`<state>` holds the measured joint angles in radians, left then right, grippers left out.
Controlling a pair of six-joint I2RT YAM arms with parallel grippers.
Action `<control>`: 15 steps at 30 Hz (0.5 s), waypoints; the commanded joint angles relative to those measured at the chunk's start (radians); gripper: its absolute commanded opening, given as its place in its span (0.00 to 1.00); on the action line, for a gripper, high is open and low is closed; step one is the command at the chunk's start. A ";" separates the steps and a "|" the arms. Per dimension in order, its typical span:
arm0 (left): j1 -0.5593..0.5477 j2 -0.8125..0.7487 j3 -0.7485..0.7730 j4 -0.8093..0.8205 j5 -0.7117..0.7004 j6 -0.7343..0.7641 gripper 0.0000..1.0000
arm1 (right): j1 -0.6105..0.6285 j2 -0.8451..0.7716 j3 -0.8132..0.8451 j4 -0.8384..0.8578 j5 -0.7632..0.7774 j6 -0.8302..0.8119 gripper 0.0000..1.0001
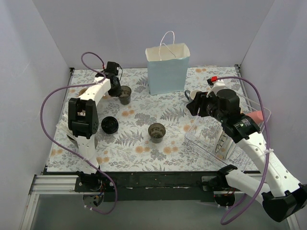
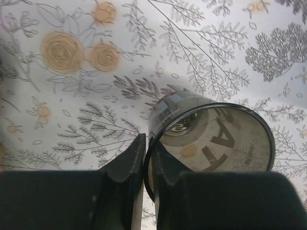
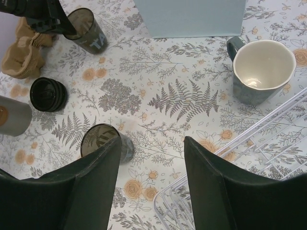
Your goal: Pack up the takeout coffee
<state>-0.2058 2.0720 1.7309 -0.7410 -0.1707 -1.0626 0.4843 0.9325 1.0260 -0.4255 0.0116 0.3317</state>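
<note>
A small stack of black lids stands on the floral table left of centre, beside my left arm. It also shows in the right wrist view (image 3: 48, 94). The light-blue paper bag (image 1: 168, 69) stands upright and open at the back centre. My left gripper (image 1: 116, 86) is shut on the rim of a dark see-through tumbler (image 2: 216, 139) at the back left, one finger inside and one outside. My right gripper (image 3: 152, 148) is open and empty above the table, right of centre.
A second dark tumbler (image 1: 157, 132) stands mid-table, by my right gripper's left finger. A grey handled mug (image 3: 261, 69) stands right of the bag. A clear wire rack (image 1: 240, 120) fills the right side. A plain grey cup (image 3: 12, 115) and a tan bundle (image 3: 21, 52) lie at the left.
</note>
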 commanded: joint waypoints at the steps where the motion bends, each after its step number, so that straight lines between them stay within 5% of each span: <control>1: 0.022 -0.016 0.076 -0.017 0.023 0.016 0.17 | -0.006 0.006 0.046 0.018 -0.005 -0.026 0.63; 8: 0.023 -0.056 0.122 -0.035 -0.023 0.055 0.58 | -0.004 0.009 0.046 0.014 -0.038 -0.028 0.64; 15: 0.023 -0.154 0.118 -0.110 -0.091 0.046 0.64 | -0.004 0.002 0.042 0.013 -0.070 -0.023 0.64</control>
<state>-0.1806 2.0632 1.8317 -0.7929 -0.1932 -1.0172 0.4843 0.9447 1.0260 -0.4255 -0.0265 0.3138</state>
